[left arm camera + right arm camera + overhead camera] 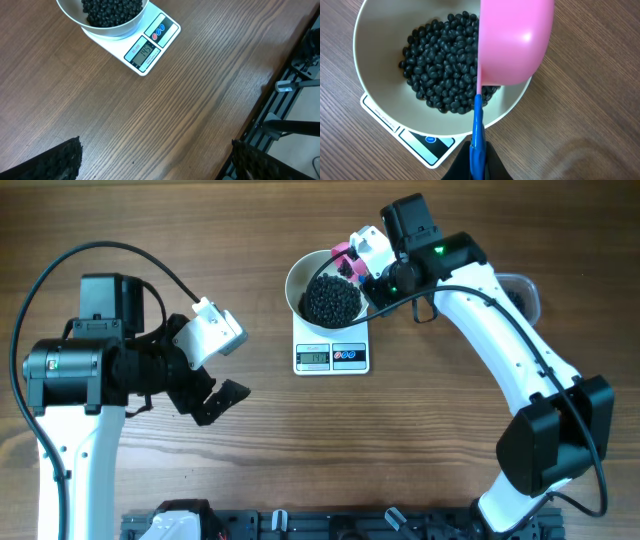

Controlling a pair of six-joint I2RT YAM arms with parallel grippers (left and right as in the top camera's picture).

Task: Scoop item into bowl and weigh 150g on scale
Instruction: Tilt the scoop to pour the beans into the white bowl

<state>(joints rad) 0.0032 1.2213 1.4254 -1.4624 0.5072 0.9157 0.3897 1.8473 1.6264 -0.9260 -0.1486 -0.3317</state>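
The white bowl stands on the white scale and holds a heap of black beans. My right gripper is shut on the blue handle of a pink scoop. The scoop is tipped on its side over the bowl's right half. In the right wrist view the beans lie in the bowl, with my gripper just outside its rim. My left gripper hangs open over bare table, well left of the scale. Its view shows the bowl, scale and lit display.
A clear plastic tub sits at the back right, mostly hidden behind my right arm. A black rail runs along the table's front edge. Bare wood lies between my left gripper and the scale.
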